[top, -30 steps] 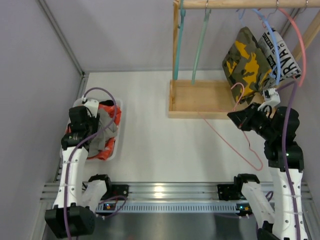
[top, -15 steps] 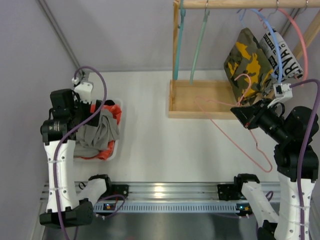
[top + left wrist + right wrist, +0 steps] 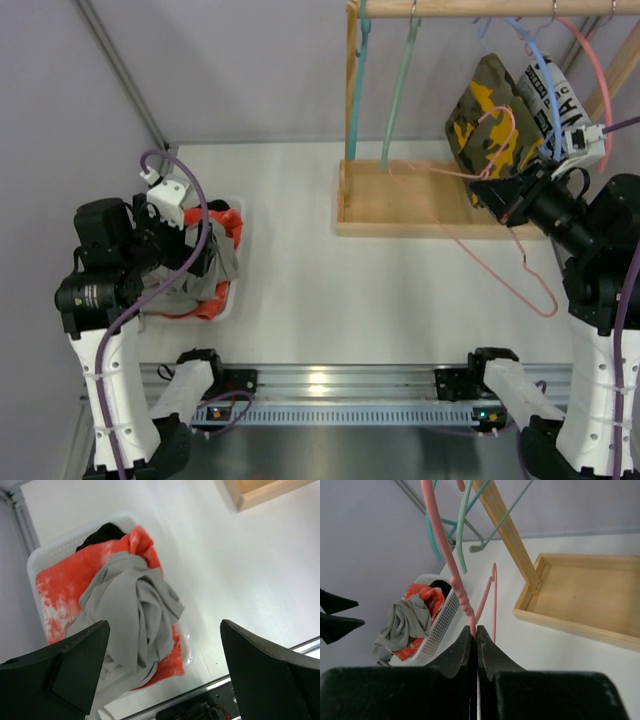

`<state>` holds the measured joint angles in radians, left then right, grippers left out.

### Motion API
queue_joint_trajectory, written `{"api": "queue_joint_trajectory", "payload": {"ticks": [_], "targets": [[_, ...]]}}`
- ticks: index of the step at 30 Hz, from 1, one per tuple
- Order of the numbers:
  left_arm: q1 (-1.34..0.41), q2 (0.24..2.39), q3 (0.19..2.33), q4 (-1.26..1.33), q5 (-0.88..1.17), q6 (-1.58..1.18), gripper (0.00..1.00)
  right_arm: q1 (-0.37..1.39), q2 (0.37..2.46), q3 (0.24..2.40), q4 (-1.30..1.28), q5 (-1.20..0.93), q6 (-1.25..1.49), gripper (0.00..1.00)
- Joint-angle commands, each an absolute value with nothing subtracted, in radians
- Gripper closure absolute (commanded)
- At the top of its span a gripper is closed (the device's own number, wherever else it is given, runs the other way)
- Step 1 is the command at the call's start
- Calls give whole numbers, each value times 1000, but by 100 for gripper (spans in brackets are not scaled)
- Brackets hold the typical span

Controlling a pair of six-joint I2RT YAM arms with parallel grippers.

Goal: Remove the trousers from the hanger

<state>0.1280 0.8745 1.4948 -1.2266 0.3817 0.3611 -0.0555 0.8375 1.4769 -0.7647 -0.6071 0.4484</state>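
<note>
The grey trousers lie crumpled in a white basket on the left, on top of a red-orange and white garment. They also show in the left wrist view. My left gripper is open and empty, held above the basket. The camouflage trousers hang from the rack at the back right. My right gripper is shut on a bare pink hanger, held up beside the camouflage trousers. The right wrist view shows its jaws pinching the pink hanger.
A wooden rack has a tray base and a top rail. Two empty teal and green hangers hang at its left. A blue hanger and a black-and-white printed garment hang at the right. An aluminium rail runs along the near edge.
My right gripper has lifted the pink hanger almost straight up. My left arm has risen off the basket, leaving the grey trousers in it.
</note>
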Motion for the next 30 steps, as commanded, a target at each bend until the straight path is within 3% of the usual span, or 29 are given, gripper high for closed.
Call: {"api": "queue_joint_trajectory", "payload": {"ticks": [1, 6, 13, 21, 30], "targets": [[129, 963, 1549, -1210, 555, 316, 2, -67, 911, 1590, -724, -551, 448, 100], [129, 1034, 1618, -1172, 589, 243, 2, -60, 1072, 1796, -844, -315, 370, 100], [129, 1025, 1641, -1059, 589, 161, 2, -20, 1291, 2015, -796, -250, 310, 100], [129, 1016, 1615, -1013, 591, 77, 2, 167, 1397, 2033, -524, -30, 134, 100], [129, 976, 1548, -969, 565, 57, 2, 311, 1477, 2094, -411, 224, 37, 100]]}}
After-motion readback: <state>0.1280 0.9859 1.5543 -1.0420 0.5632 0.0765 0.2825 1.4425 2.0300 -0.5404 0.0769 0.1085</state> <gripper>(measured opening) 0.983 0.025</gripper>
